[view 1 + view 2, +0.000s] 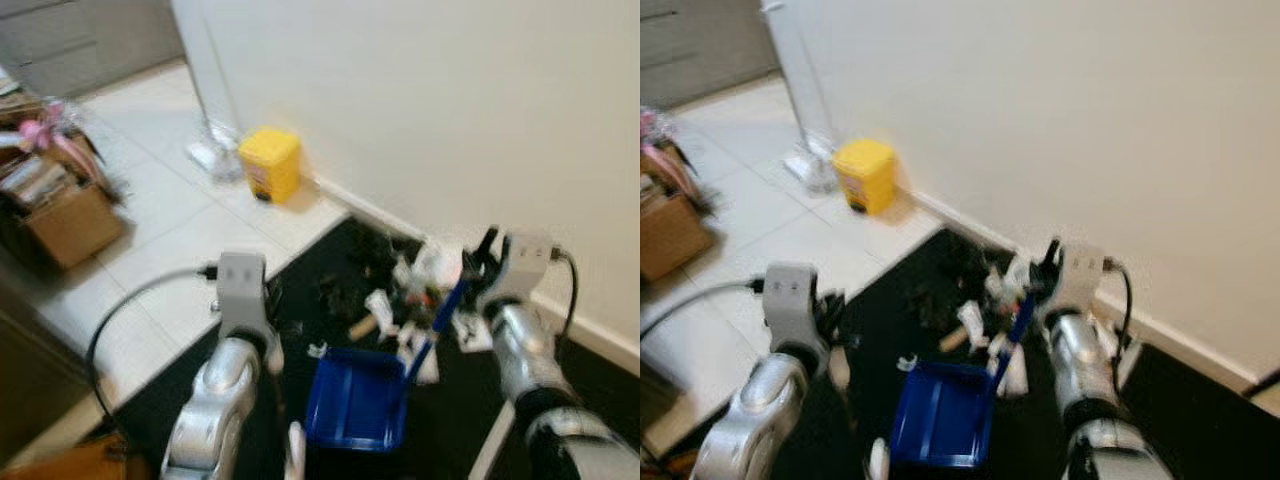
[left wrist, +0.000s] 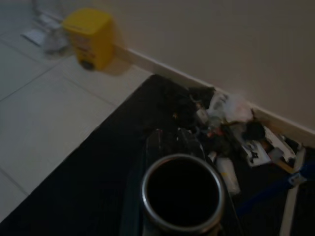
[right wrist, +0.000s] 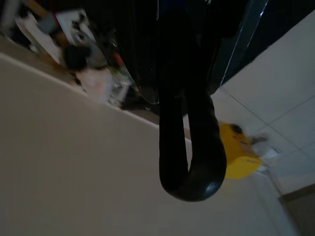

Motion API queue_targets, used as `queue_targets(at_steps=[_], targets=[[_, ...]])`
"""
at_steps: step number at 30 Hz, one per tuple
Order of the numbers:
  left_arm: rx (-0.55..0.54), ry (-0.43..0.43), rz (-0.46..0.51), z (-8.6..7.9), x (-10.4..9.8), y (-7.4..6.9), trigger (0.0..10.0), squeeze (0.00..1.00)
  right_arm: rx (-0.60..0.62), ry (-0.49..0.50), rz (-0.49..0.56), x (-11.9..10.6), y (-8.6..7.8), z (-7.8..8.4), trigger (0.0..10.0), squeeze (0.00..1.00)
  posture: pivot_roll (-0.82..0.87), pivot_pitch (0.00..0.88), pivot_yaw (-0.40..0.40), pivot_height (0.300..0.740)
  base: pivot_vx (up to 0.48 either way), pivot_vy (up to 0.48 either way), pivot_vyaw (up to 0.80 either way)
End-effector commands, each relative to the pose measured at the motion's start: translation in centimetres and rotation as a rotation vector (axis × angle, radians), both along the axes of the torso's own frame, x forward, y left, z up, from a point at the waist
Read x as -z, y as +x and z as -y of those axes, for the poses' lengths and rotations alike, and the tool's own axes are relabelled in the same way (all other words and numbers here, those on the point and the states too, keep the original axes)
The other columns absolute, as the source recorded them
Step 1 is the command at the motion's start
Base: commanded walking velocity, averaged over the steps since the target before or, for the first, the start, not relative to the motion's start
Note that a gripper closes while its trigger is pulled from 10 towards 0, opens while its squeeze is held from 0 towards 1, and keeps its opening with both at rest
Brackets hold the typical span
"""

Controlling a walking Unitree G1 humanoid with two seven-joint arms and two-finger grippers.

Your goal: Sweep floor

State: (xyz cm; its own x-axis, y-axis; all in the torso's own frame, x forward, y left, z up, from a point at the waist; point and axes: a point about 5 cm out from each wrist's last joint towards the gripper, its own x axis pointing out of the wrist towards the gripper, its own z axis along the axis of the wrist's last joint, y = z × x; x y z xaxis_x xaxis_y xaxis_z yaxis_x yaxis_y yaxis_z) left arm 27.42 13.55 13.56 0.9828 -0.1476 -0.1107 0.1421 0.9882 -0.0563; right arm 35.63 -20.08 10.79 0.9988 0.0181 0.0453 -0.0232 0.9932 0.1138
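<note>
Dustpan (image 1: 357, 398), blue, sits on the black mat (image 1: 330, 250) low in the head views, at about six o'clock from the litter. Its open mouth faces toward the robot, and its blue handle (image 1: 436, 325) rises from the far corner, its long axis slanting up toward one o'clock. The right gripper (image 1: 482, 262) is at the top of that handle; its black fingers (image 3: 189, 147) look spread apart in the right wrist view, but whether they actually clasp the handle cannot be told. The left gripper (image 1: 268, 300) hangs over the mat at about eleven o'clock from the dustpan; its fingers' spread cannot be told, and a shiny metal tube (image 2: 182, 194) crosses the left wrist view in front of them.

A heap of litter (image 1: 400, 285), white scraps, dark bits and a brown piece, lies on the mat against the wall's baseboard (image 1: 380, 215), at twelve o'clock from the dustpan. A yellow bin (image 1: 271, 163) stands on the pale tiled floor (image 1: 170, 240) by the wall at eleven o'clock, with a white-based pole (image 1: 213, 150) just beside it. A cardboard box (image 1: 60, 200) of clutter sits well apart at ten o'clock.
</note>
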Motion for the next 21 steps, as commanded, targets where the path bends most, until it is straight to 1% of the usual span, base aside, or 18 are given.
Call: queue_targets(at_steps=[1,21], targets=[[0.005,0.018,0.014,0.05,-0.29,0.05,10.0,0.0,-0.001,0.005,0.023,-0.62,0.25,0.01,10.0,0.0,0.1,0.106,0.019,0.74,0.0,0.0,-0.76],[0.006,0.022,0.015,0.02,-0.25,0.1,10.0,0.0,0.002,0.011,0.021,-0.51,0.23,-0.08,10.0,0.0,0.1,0.103,0.023,0.74,0.0,0.0,-0.76]])
